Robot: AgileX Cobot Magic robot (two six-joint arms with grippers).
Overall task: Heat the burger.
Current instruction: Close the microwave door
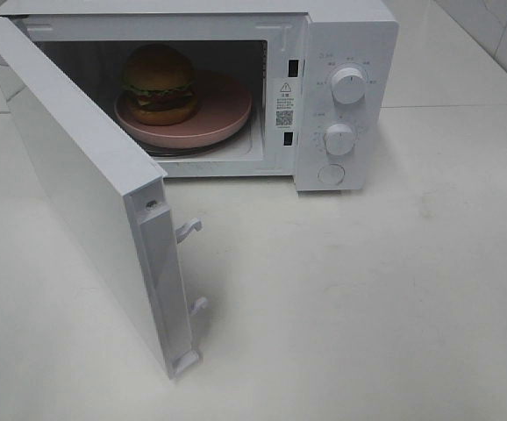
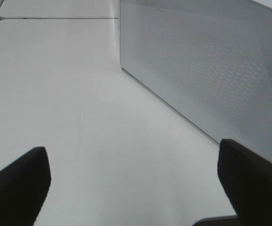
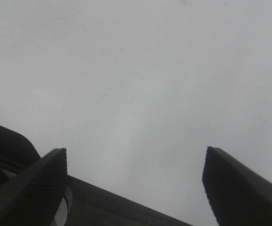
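Observation:
The burger, with a golden-brown bun, green lettuce and a dark patty, rests on a round pink plate inside the white microwave. The microwave door stands swung wide open toward the front left. Neither arm shows in the exterior high view. In the left wrist view my left gripper is open over bare table, with the door's perforated outer face a short way ahead of it. My right gripper is open too, with only white table surface between its fingers.
Two round knobs and a round button sit on the microwave's right panel. Door latch hooks stick out from the open door's edge. White table stretches in front and to the right.

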